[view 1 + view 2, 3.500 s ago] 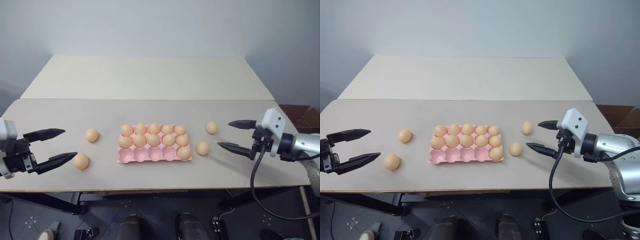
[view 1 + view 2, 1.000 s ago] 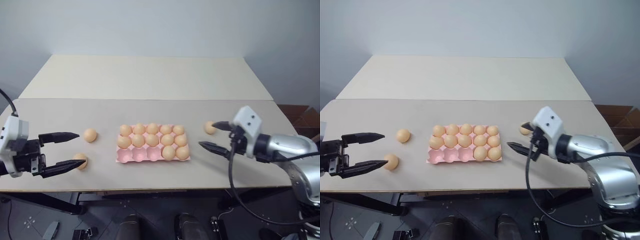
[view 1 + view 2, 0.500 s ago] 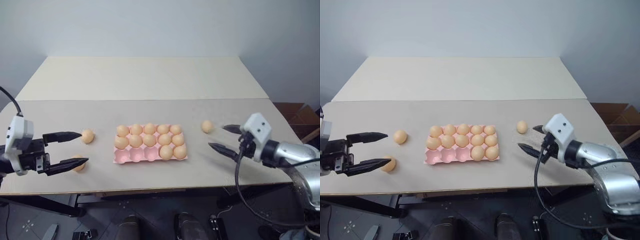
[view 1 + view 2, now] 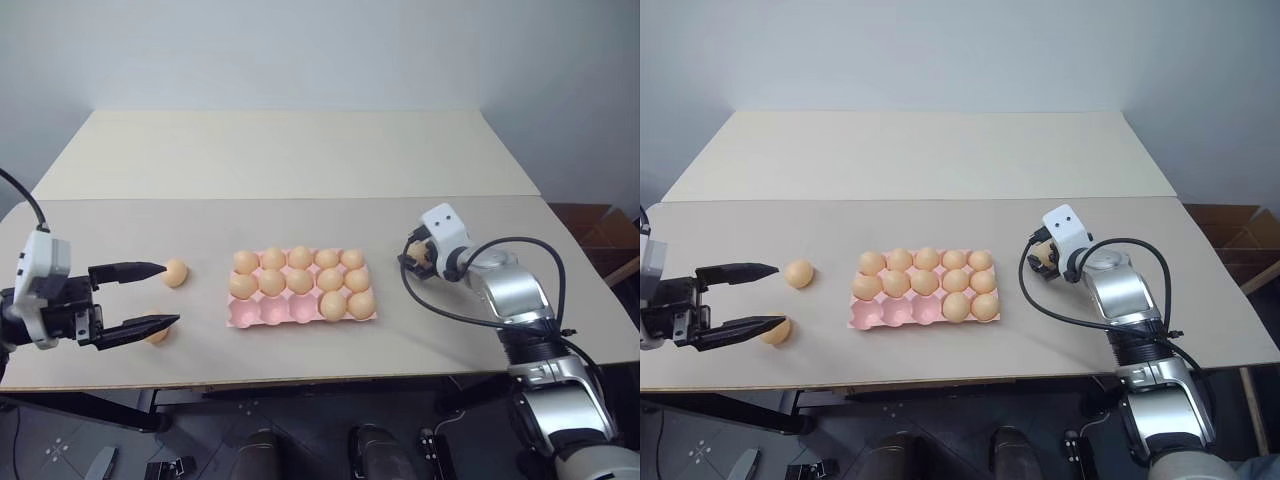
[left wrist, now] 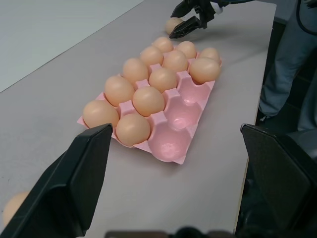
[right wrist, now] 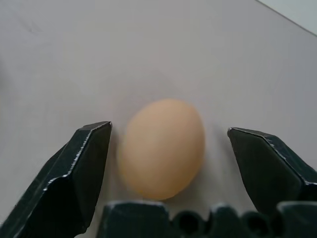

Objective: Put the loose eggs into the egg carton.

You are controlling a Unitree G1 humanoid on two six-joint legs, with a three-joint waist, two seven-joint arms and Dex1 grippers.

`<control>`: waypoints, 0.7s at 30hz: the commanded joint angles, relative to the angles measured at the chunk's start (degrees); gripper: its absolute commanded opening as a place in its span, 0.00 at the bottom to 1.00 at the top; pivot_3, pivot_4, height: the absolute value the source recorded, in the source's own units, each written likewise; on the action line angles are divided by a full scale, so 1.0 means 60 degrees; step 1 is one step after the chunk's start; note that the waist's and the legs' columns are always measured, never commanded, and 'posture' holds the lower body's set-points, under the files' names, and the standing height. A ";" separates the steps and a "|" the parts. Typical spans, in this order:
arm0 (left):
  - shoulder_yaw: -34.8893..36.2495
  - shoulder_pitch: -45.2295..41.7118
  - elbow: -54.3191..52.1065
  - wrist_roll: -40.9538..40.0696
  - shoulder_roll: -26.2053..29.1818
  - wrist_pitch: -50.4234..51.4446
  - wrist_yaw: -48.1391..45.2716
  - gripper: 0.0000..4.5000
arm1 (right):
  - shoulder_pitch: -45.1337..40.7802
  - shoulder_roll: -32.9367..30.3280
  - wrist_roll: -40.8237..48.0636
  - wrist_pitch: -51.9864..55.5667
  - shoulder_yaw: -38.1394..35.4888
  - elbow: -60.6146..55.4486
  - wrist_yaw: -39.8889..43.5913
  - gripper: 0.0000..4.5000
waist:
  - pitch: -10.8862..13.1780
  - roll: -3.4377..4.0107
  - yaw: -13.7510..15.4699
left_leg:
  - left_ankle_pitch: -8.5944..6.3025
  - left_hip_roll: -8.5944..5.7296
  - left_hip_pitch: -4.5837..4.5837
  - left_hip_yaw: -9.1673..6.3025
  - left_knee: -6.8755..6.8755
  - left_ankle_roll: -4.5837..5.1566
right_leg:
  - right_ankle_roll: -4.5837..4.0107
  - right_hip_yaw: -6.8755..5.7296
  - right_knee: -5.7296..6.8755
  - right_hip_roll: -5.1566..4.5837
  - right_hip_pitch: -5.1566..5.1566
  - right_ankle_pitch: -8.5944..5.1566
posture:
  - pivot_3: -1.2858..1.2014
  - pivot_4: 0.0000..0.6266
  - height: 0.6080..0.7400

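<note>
Egg (image 6: 162, 148) lies on the table (image 4: 300, 160) between the right claw's (image 6: 168, 148) spread fingers, untouched; left claw (image 4: 140, 296) gapes empty.

Tabletop (image 4: 300, 150): pale beige, matte, made of two boards meeting at a straight seam across the width; far board narrower.
Wall (image 4: 300, 50): plain light grey, behind the tabletop.
Cardboard box (image 4: 600, 225): brown, on the floor beyond the right edge.
Floor (image 4: 200, 440): dark, below the front edge.
</note>
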 commanded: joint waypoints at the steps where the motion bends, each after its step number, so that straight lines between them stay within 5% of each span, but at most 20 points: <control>1: 0.0394 0.0017 -0.0248 -0.0123 0.0125 -0.0022 0.0013 1.00 | -0.0274 0.0070 -0.0099 -0.0353 -0.0257 0.0112 -0.0112 0.71 | 0.0000 0.0000 -0.0003 | 0.0000 0.0002 0.0002 0.0000 0.0000 0.0000 | -0.0001 0.0000 0.0003 0.0002 0.0000 0.0000 | 0.52 0.24 1.00; 5: 0.0517 0.0110 -0.0335 -0.0164 0.0119 -0.0001 0.0000 1.00 | -0.0069 0.0075 0.0088 0.0078 -0.0393 -0.1065 -0.0021 0.43 | 0.0001 0.0002 -0.0016 | 0.0000 0.0002 0.0002 0.0000 0.0000 0.0000 | -0.0001 0.0003 0.0005 0.0002 -0.0001 -0.0001 | 0.52 0.24 1.00; 14: 0.0671 0.0322 -0.0126 -0.0127 0.0281 0.0177 -0.0099 1.00 | 0.0578 0.0188 0.2299 0.2950 0.0081 -0.7297 0.1239 0.42 | 0.0003 0.0006 -0.0018 | 0.0000 0.0016 0.0013 -0.0001 -0.0002 0.0000 | -0.0001 0.0004 0.0017 0.0008 -0.0005 -0.0004 | 0.52 0.24 1.00; 21: 0.0653 0.0377 -0.0176 -0.0203 0.0260 0.0250 -0.0025 1.00 | 0.0952 0.0992 0.1878 0.2697 0.2474 -0.7596 0.0783 0.42 | 0.0002 0.0005 -0.0011 | 0.0001 0.0011 0.0031 0.0003 -0.0001 -0.0004 | -0.0008 0.0000 0.0016 0.0001 0.0012 -0.0007 | 0.52 0.24 1.00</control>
